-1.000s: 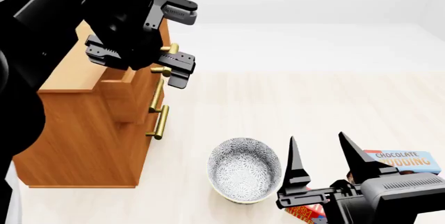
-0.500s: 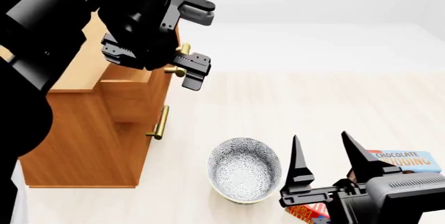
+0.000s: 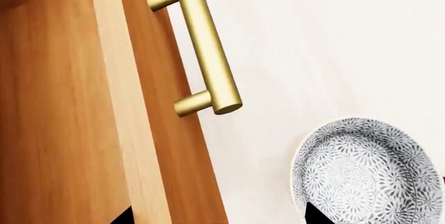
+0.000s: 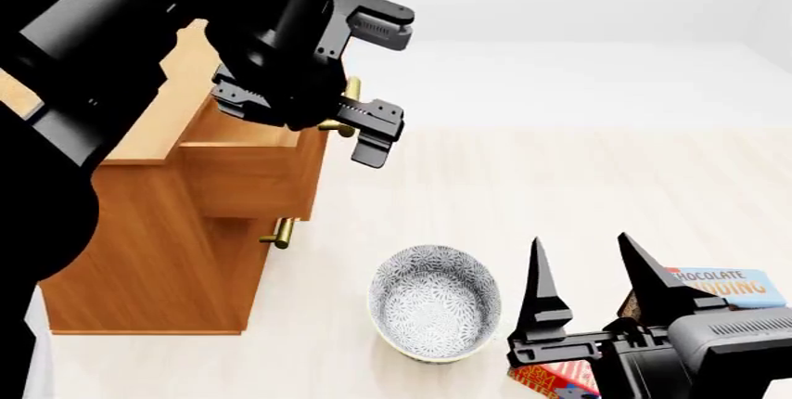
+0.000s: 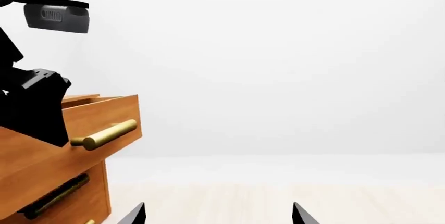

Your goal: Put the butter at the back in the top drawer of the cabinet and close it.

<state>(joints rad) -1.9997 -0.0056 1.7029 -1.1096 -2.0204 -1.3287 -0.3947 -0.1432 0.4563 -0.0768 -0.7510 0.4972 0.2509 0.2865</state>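
Observation:
The cabinet [image 4: 148, 260] stands at the left with its top drawer [image 4: 248, 181] pulled partly out. My left gripper [image 4: 371, 79] is open at the drawer's front, and the brass handle [image 4: 340, 107] shows between its wide-spread fingers. In the left wrist view the fingertips of that gripper [image 3: 217, 218] straddle the wooden drawer front [image 3: 132, 146], with a brass bar handle [image 3: 205, 52] further along. The butter [image 4: 544, 380], a red box, lies at the bottom edge, mostly hidden under my right arm. My right gripper [image 4: 581, 260] hovers open above it, empty.
A patterned grey bowl [image 4: 433, 302] sits on the floor between the cabinet and my right gripper. The Chocolate Pudding box [image 4: 730, 288] lies at the far right. A lower drawer handle [image 4: 282, 230] pokes out under the open drawer. The right wrist view shows the drawer [image 5: 97, 114].
The top drawer has slid out further from the cabinet, and my left gripper has moved with it toward the right. My right gripper has shifted slightly right.

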